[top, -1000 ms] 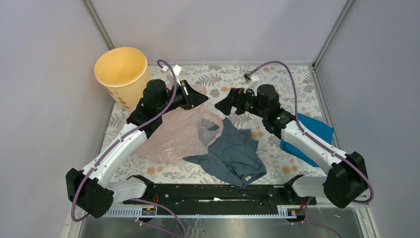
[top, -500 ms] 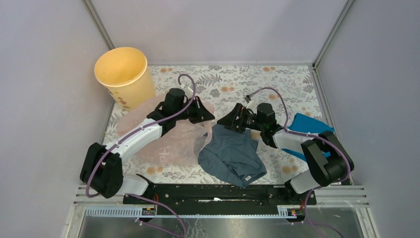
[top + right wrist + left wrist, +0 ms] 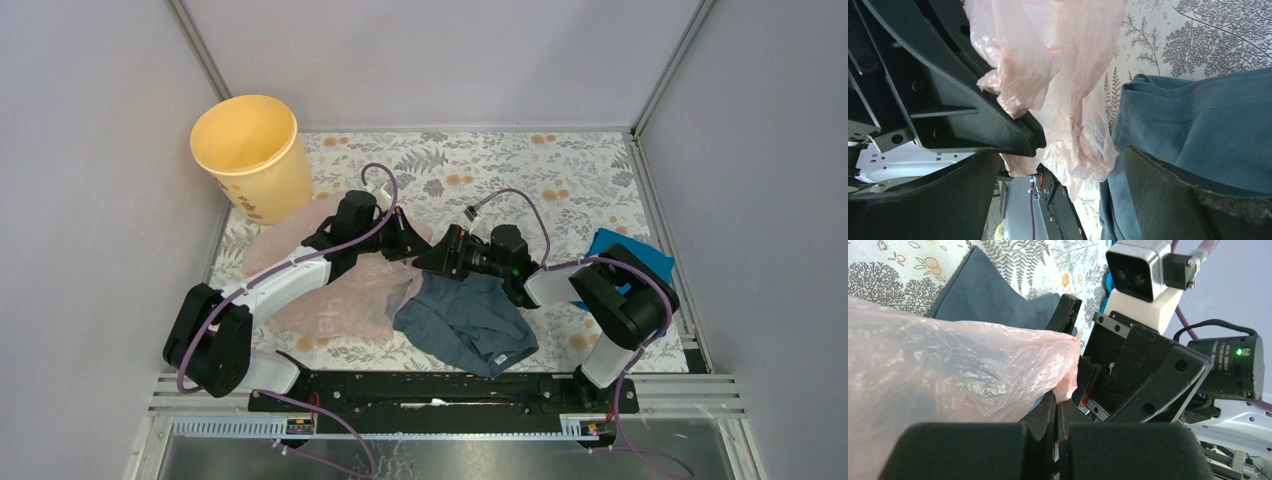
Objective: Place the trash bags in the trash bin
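The pale-pink trash bag (image 3: pixel 335 290) lies crumpled on the floral mat, left of centre. My left gripper (image 3: pixel 408 242) is shut on its right edge; the left wrist view shows the film (image 3: pixel 948 370) pinched at the fingertips (image 3: pixel 1048 407). My right gripper (image 3: pixel 436 260) is open, facing the left one and nearly touching it. In the right wrist view its wide-spread fingers (image 3: pixel 1193 195) stand around a hanging fold of the bag (image 3: pixel 1073 155). The yellow-orange trash bin (image 3: pixel 250 150) stands upright at the back left, apart from both grippers.
A grey-blue garment (image 3: pixel 465 318) lies under and in front of the right gripper, overlapping the bag's edge. A bright blue folded cloth (image 3: pixel 640 258) lies at the right. Grey walls close in the mat on three sides.
Both arms have dropped low and come together. The right gripper has moved left to meet the left gripper at the bag's right edge. The bag lies flatter.
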